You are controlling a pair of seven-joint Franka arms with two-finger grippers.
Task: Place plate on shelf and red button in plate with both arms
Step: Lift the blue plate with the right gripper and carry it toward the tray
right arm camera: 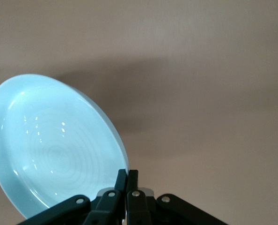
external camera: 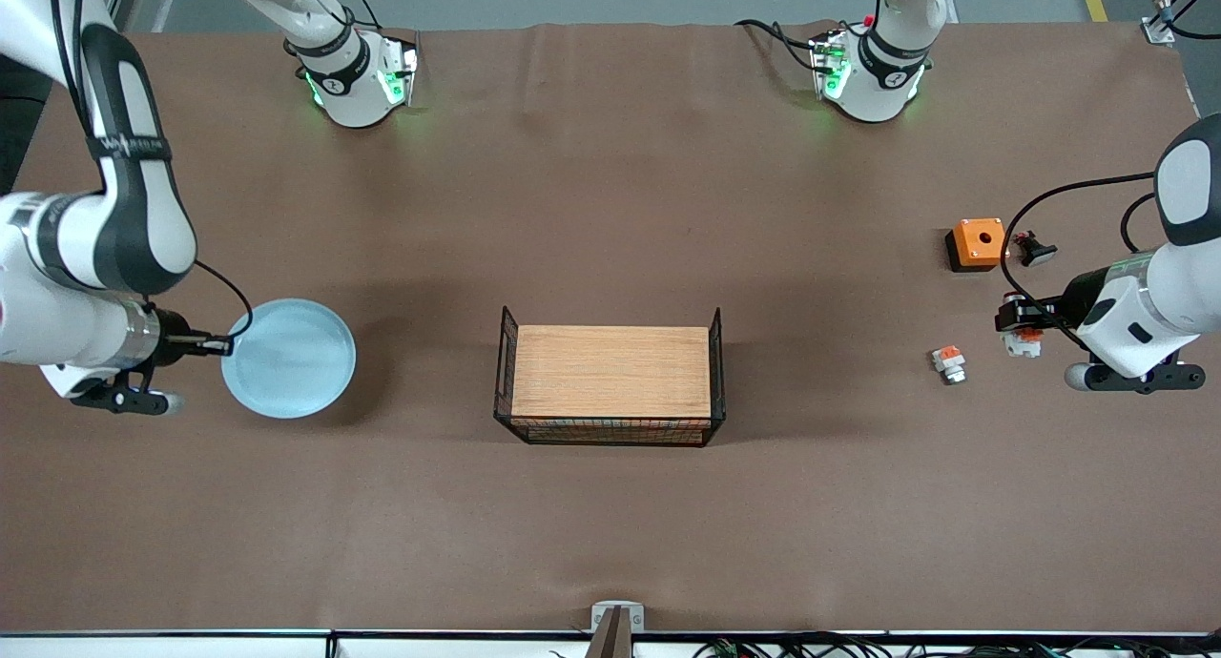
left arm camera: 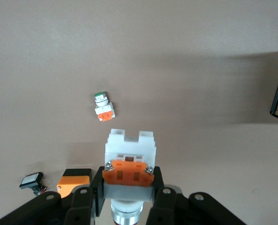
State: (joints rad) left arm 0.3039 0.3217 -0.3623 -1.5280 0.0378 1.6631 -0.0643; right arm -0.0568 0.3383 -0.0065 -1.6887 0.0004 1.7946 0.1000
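Plate (external camera: pixel 289 358) hangs pinched by its thin rim in the right hand (external camera: pixel 221 345), stiff and slick, likely to tip. Red button (left arm camera: pixel 128 164), light and hard, sits clamped across its body between the left hand's (left arm camera: pixel 128 194) 2 fingers above the bench (external camera: pixel 610 524).

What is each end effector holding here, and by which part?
The right end effector pinches the plate by its rim. The left end effector clamps the red button around its orange-red block, near the silver end.
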